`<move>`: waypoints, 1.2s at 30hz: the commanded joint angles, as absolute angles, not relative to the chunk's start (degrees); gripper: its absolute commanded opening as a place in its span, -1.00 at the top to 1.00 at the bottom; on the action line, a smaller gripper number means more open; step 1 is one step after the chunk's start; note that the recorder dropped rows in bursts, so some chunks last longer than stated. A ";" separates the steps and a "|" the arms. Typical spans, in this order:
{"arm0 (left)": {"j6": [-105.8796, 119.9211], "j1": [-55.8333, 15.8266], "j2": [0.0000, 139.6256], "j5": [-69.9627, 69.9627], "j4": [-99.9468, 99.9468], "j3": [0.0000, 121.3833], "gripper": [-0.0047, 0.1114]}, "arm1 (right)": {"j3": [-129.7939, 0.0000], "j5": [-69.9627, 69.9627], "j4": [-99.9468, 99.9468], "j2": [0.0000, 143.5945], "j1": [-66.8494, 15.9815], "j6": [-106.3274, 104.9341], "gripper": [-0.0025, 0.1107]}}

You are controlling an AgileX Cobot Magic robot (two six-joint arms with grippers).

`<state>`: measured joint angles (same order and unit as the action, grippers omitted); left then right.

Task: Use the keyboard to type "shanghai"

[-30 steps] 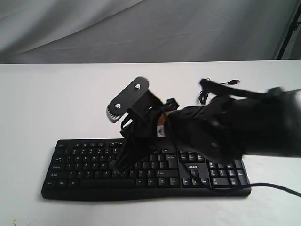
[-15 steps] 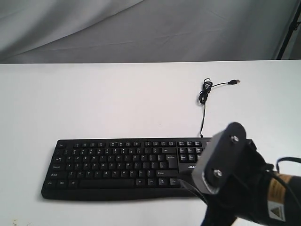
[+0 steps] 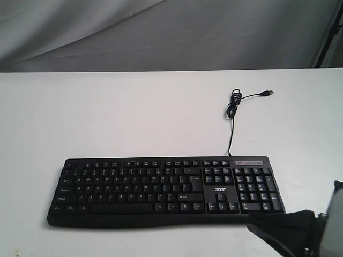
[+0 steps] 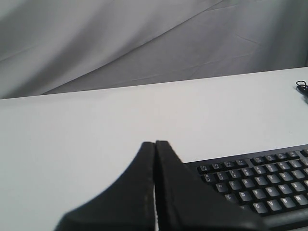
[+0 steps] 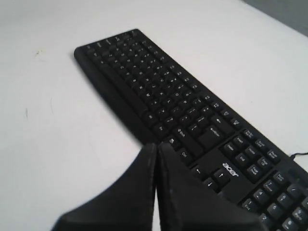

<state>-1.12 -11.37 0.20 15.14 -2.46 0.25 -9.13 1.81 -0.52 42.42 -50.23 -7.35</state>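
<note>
The black keyboard (image 3: 166, 190) lies flat across the near half of the white table, with its number pad and "acer" logo at the right end. Its thin cable (image 3: 232, 110) runs back to a loose coil and plug. My right gripper (image 5: 157, 144) is shut and empty, held off the keyboard (image 5: 183, 101) near its front edge, close to the arrow keys. Only a dark part of that arm (image 3: 292, 233) shows at the bottom right of the exterior view. My left gripper (image 4: 155, 143) is shut and empty, beside the left end of the keyboard (image 4: 260, 180). It is out of the exterior view.
The white table (image 3: 107, 118) ends at the back against a grey cloth backdrop (image 3: 161, 32). A dark stand leg (image 3: 328, 37) crosses the far right corner.
The right arm has pulled away from over the middle of the keyboard, swinging to the near right until it is almost out of the exterior view. The keyboard has not moved.
</note>
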 commanded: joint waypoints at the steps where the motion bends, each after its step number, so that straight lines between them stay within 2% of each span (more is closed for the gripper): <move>1: -1.28 -11.60 0.00 14.87 -2.51 0.00 0.92 | -6.37 2.42 0.00 33.85 -45.07 -7.51 0.96; 7: -1.28 -11.60 0.00 14.87 -2.51 0.00 0.92 | -3.08 2.22 0.00 22.63 -32.99 -8.70 0.96; 14: -1.28 -11.60 0.00 14.87 -2.51 0.00 0.92 | 0.00 1.95 0.00 8.58 -26.62 -9.33 0.96; 20: -1.28 -11.60 0.00 14.87 -2.51 0.00 0.92 | 0.00 -8.17 0.00 0.00 -18.93 -9.81 0.96; 36: -1.28 -11.60 0.00 14.87 -2.51 0.00 0.92 | 0.00 -17.95 2.72 0.00 -18.62 -6.93 0.96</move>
